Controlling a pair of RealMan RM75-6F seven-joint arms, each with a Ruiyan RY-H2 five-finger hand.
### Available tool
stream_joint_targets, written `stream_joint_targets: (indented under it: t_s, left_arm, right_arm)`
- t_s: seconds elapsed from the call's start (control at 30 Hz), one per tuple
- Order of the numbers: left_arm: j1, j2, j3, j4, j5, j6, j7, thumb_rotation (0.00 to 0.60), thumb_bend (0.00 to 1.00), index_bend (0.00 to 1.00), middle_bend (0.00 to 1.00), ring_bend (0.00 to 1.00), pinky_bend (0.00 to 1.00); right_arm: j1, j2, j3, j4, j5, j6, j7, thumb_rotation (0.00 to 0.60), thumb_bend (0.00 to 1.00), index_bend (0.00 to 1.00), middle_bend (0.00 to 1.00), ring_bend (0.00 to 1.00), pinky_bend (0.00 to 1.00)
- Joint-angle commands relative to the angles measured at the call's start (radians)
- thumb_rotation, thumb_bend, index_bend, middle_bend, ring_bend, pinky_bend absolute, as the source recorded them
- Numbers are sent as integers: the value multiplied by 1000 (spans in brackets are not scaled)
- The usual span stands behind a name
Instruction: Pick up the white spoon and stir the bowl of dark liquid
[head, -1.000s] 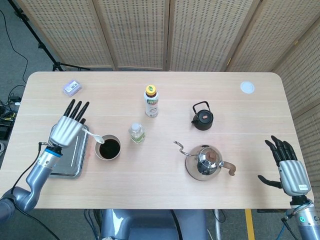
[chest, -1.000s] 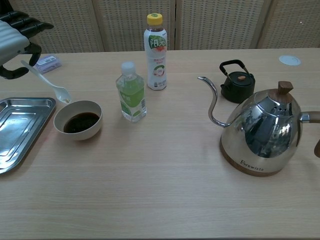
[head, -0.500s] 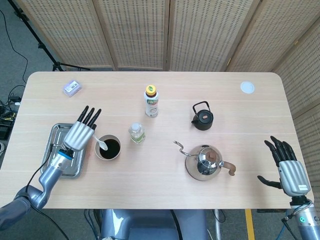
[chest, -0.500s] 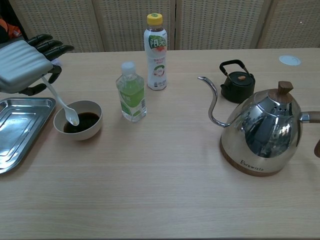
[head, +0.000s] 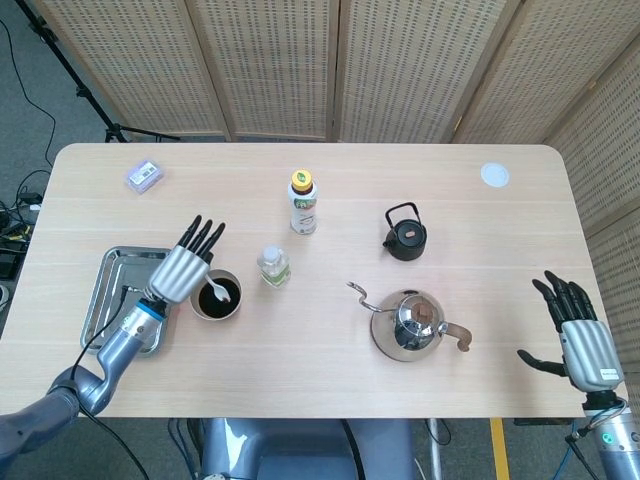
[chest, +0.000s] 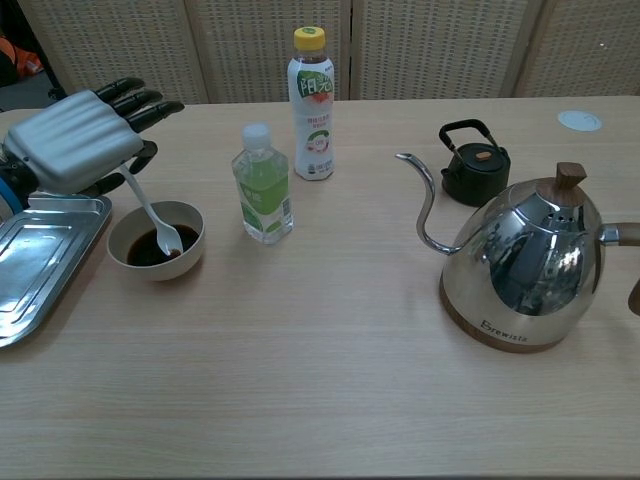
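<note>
Here the wooden table (head: 300, 360) carries everything, and the biggest thing on it is the steel gooseneck kettle (chest: 525, 270) near the right front, with a metal tray (head: 115, 295) at the left edge. The left hand (head: 185, 268) hovers over the bowl of dark liquid (chest: 155, 240), which sits just beside the tray, and it grips the handle of the white spoon (chest: 155, 215), the spoon tilted with its tip down in the liquid. The right hand (head: 580, 335) hangs off the table's right front corner, fingers spread and holding nothing. Behind the bowl stand a tall yellow-capped bottle (chest: 311, 105) and a small green bottle (chest: 263, 186); a small black teapot (chest: 474, 165) sits behind the kettle.
</note>
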Motion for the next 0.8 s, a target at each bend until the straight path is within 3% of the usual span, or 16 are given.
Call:
stream_joint_targets:
  t_s: [0.03,0.8]
  left_arm:
    - [-3,-4,2,-2,1,-1,3,600,381,634,0,0,0]
    - [-50,-43,-17,29,-37,-54,18,600,382,639,0,0,0]
  right_arm:
    - [0,1,0,0,0,1,1,600,0,68,0,0,0]
    - [-4,7,0,-6,-4,10,6,600,0,68,0,0,0]
